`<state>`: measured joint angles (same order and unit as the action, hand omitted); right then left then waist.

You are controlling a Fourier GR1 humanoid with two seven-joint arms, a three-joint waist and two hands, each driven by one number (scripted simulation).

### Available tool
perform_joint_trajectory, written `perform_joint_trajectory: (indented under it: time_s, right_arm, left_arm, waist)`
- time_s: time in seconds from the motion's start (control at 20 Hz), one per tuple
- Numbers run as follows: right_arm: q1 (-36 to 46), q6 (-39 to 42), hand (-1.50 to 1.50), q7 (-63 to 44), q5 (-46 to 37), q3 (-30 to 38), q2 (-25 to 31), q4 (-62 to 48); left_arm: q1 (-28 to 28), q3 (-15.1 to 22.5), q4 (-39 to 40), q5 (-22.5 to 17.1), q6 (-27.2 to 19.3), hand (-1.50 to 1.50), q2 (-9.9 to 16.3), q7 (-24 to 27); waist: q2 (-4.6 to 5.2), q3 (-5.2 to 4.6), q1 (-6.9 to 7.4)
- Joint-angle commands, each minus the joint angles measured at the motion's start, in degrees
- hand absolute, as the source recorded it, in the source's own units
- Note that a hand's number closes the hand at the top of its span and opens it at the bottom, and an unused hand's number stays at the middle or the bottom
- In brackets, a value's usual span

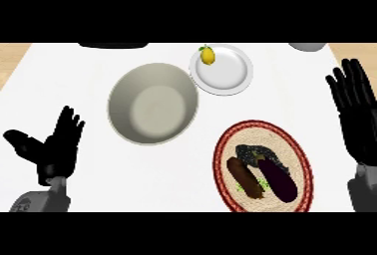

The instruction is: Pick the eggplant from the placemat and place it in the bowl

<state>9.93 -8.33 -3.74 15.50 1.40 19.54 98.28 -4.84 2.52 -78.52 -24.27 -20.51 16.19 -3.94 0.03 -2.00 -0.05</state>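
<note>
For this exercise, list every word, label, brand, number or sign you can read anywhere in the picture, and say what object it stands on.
There is no readable text in the head view.
The bowl, the white plate with the lemon, the placemat, the eggplant and both hands, left and right, carry no words, labels, numbers or signs.
The placemat's red rim is a woven pattern, not lettering.

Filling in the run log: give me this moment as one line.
stage: before grasp | dark purple eggplant: on round woven placemat | grey bowl: empty | left hand: open, left of bowl | right hand: open, right edge
</note>
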Motion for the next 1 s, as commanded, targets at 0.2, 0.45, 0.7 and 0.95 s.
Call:
perform_joint_trajectory:
  time_s: [0.2,0.45,0.7,0.95]
  right_arm:
    - [-2.95,10.64,1.50,1.21,-13.34,-9.91,12.31,3.21]
    - [-15.89,-7.03,-1.50,6.33,-29.55,-8.07,8.98,1.16]
    - [-22.11,-1.83,-1.50,14.86,-38.62,-19.85,12.23,7.69]
    - [-22.38,0.68,-1.50,-3.82,-54.97,-19.96,22.00,14.47]
  left_arm:
    - [-4.75,9.74,-5.36,2.09,10.98,0.00,-0.25,0.89]
    - [-3.93,13.71,-8.28,1.97,14.69,0.00,-1.13,0.05]
    - [-5.68,13.12,-7.25,1.92,15.61,0.00,-1.52,-0.18]
    - [-3.19,14.44,-10.01,2.34,14.85,0.00,-2.01,-0.82]
  waist:
    - [-0.33,1.86,-0.91]
    - [-0.38,2.06,-1.78]
    - [-0.17,1.97,-0.90]
    - [-0.53,1.70,-0.69]
